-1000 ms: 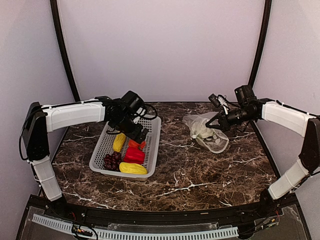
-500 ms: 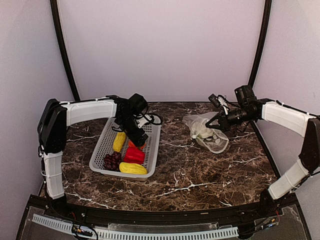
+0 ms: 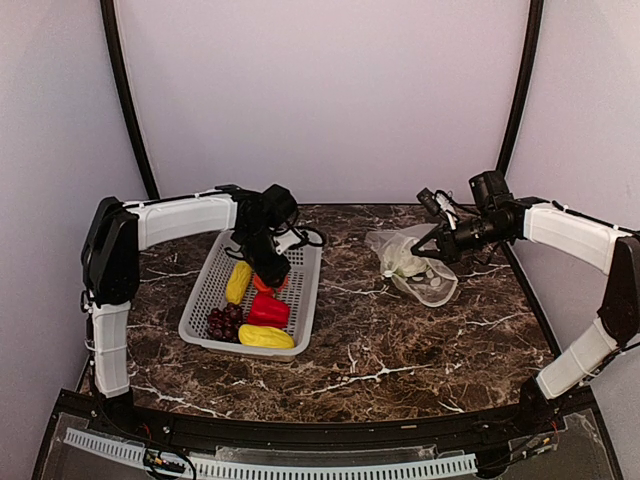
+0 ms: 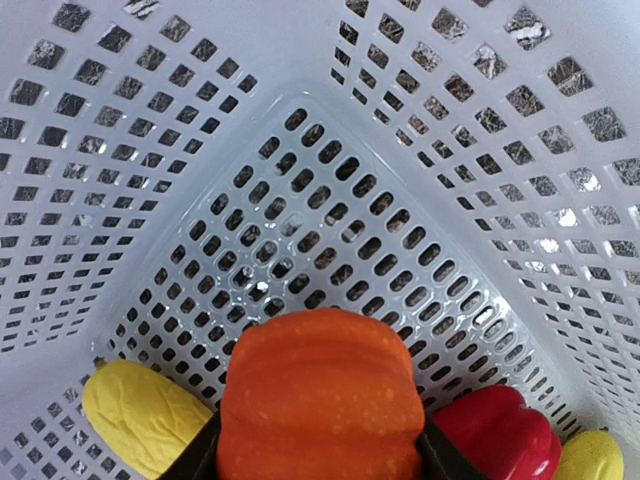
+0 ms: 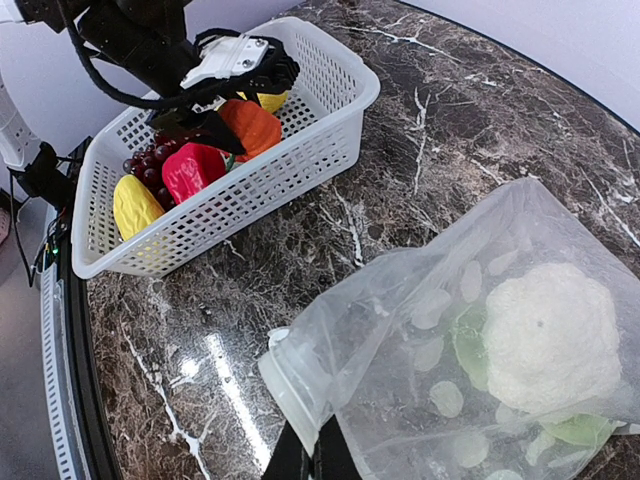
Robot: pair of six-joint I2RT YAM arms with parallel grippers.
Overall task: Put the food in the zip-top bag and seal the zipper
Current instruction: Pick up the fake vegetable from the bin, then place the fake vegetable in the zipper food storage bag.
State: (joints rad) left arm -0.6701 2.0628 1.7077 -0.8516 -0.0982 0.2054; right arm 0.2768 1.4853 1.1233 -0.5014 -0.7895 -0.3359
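Arms reach out to opposite sides of the marble table (image 3: 400, 340). The left arm stretches from its base up and across, its white forearm nearly level, then bends at the wrist so the left gripper (image 3: 268, 270) points down into the far end of the grey basket (image 3: 200, 300). Its fingers are closed partway around the orange pumpkin (image 4: 318, 400), one dark finger (image 4: 200, 455) pressed to each side, and the left wrist view shows the pumpkin held above the basket's perforated floor, near a far corner. Below and beside it lie a yellow piece (image 4: 145, 415), the red pepper (image 4: 495, 435) and a second yellow piece (image 4: 590, 455) at the frame's edge. From above, the pepper sits mid-basket with the grapes (image 3: 224, 320) just beside it. The right arm rises from its base at the table's right side, folds at the elbow, and extends its forearm leftward and slightly down toward the back right of the table. The right gripper (image 3: 432, 248) is closed tight on a fold of the clear dotted bag (image 5: 480, 350), pinching the plastic close to the mouth, so its fingers (image 5: 300, 460) show only as a narrow dark wedge. The bag lies crumpled on the table, well apart from the basket, its mouth turned toward the front of the table. The white cauliflower (image 5: 550, 335) is inside it, on green leaves. The zipper (image 5: 288, 380) shows as a thicker rim at the mouth; I cannot tell how much of it is pressed together.
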